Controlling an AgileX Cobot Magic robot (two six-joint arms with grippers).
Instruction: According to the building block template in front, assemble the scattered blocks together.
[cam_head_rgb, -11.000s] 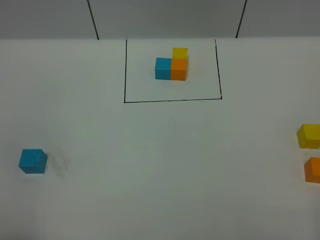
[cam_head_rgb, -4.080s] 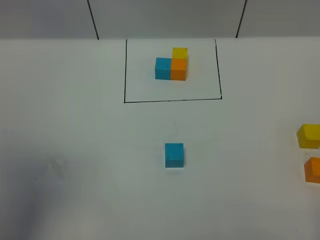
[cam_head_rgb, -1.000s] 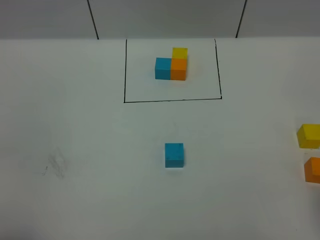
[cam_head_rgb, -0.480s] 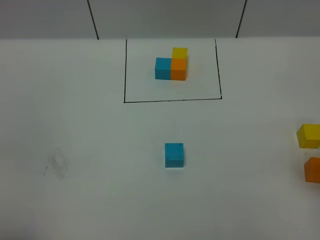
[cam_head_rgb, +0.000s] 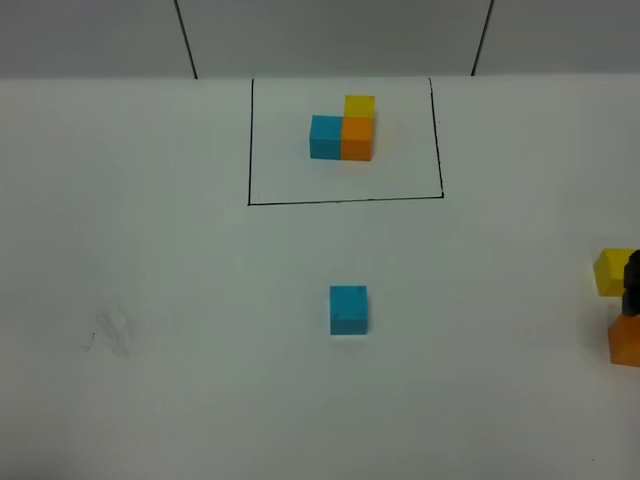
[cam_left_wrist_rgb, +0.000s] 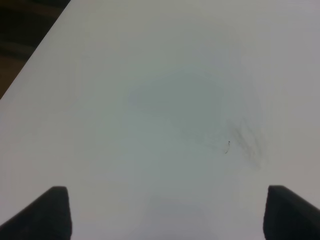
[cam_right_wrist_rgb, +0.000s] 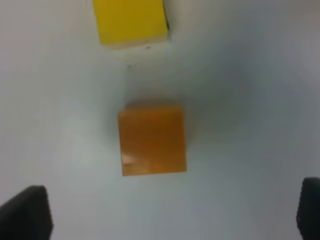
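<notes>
Hovering right gripper (cam_right_wrist_rgb: 167, 210) just beside orange block (cam_right_wrist_rgb: 152, 139), jaws spread wide, touching nothing, with yellow block (cam_right_wrist_rgb: 131, 21) near. Holding left gripper (cam_left_wrist_rgb: 168, 212) wide too, gripping nothing.

The three-cube template (cam_head_rgb: 343, 135) is sitting inside its black frame. The blue block (cam_head_rgb: 348, 309) is lying alone nearer the camera. The yellow block (cam_head_rgb: 612, 271) and orange block (cam_head_rgb: 624, 340) are sitting close together, far right.
</notes>
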